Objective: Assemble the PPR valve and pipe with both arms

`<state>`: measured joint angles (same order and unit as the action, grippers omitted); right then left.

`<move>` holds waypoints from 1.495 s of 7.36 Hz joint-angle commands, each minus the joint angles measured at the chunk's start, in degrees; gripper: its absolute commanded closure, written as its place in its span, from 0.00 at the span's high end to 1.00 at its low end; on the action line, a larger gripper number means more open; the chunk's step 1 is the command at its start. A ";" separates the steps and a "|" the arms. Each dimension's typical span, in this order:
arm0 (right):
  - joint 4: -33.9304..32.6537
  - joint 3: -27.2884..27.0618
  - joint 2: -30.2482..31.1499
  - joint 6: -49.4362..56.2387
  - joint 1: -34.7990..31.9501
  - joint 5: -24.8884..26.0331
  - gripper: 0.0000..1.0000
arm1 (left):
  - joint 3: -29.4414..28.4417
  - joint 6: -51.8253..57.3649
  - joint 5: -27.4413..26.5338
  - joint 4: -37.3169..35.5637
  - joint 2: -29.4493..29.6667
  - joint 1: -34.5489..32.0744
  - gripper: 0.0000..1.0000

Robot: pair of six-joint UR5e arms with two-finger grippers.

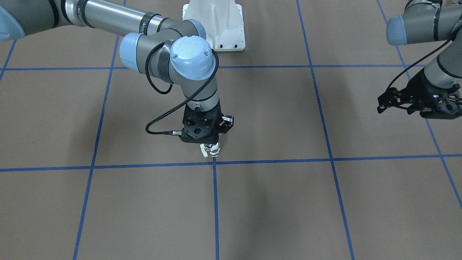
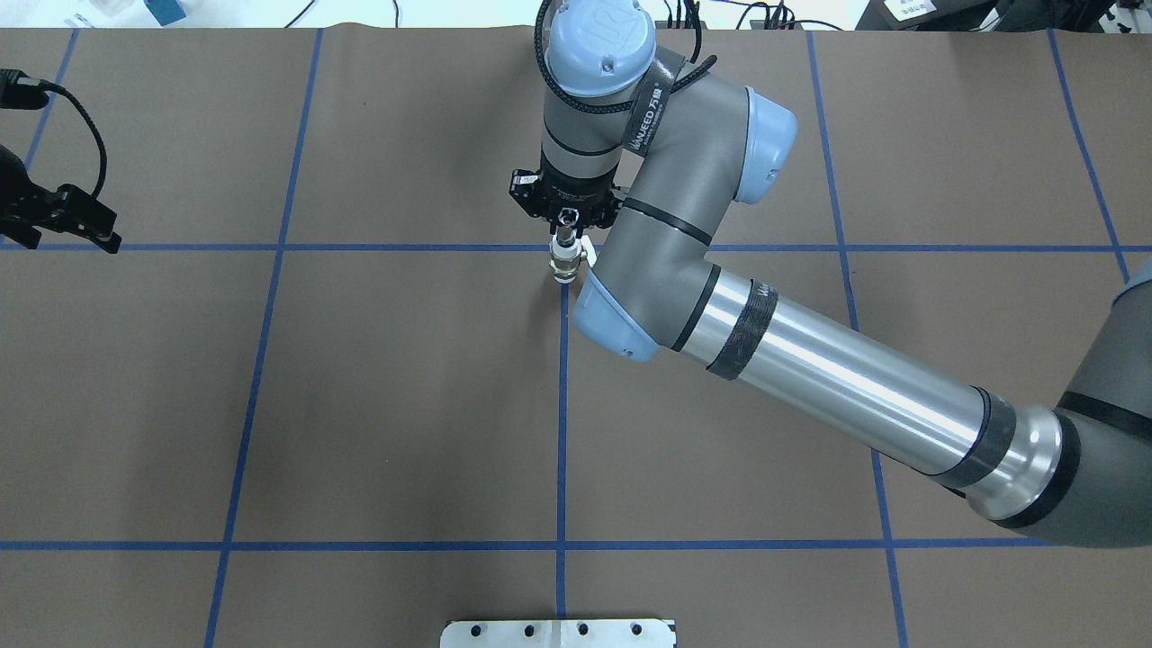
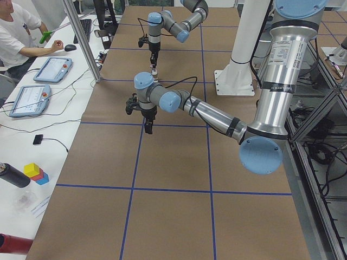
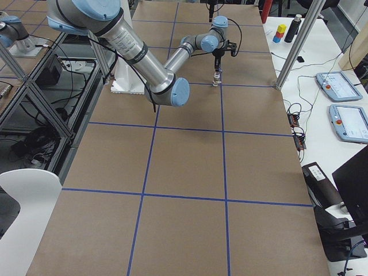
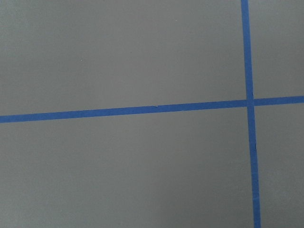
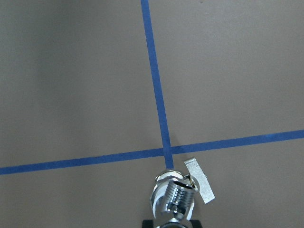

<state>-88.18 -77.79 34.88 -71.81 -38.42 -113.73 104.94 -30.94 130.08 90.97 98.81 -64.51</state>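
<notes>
My right gripper point(image 1: 210, 143) points straight down near a crossing of blue tape lines and is shut on the top of a small upright part. The part's lower end is the shiny threaded chrome pipe fitting point(image 6: 175, 198), and the PPR valve's white side lever point(image 6: 200, 182) sticks out beside it. The two look joined, and I cannot tell whether the part touches the table. It also shows in the overhead view point(image 2: 565, 261). My left gripper point(image 1: 382, 103) hangs far off at the table's side, open and empty. Its wrist view shows only paper and tape.
The white pedestal point(image 1: 216, 25) stands at the table's robot side. The right arm's forearm point(image 2: 810, 369) stretches over the table's right half. Brown paper with blue tape lines point(image 2: 562, 405) covers the table. An operator point(image 3: 16, 32) and tablets are beside the table.
</notes>
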 commanded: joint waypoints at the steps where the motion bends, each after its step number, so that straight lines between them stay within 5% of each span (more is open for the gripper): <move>1: -0.50 -0.43 -0.07 0.00 -0.08 -0.09 0.10 | 0.00 0.00 0.00 0.00 -0.02 0.00 1.00; 11: -0.68 0.88 -0.25 0.61 0.27 0.09 0.11 | 0.18 -0.09 0.00 0.00 0.15 0.00 1.00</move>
<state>-88.87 -77.05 34.68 -71.34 -38.21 -113.65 105.07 -31.02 130.08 90.97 98.93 -64.51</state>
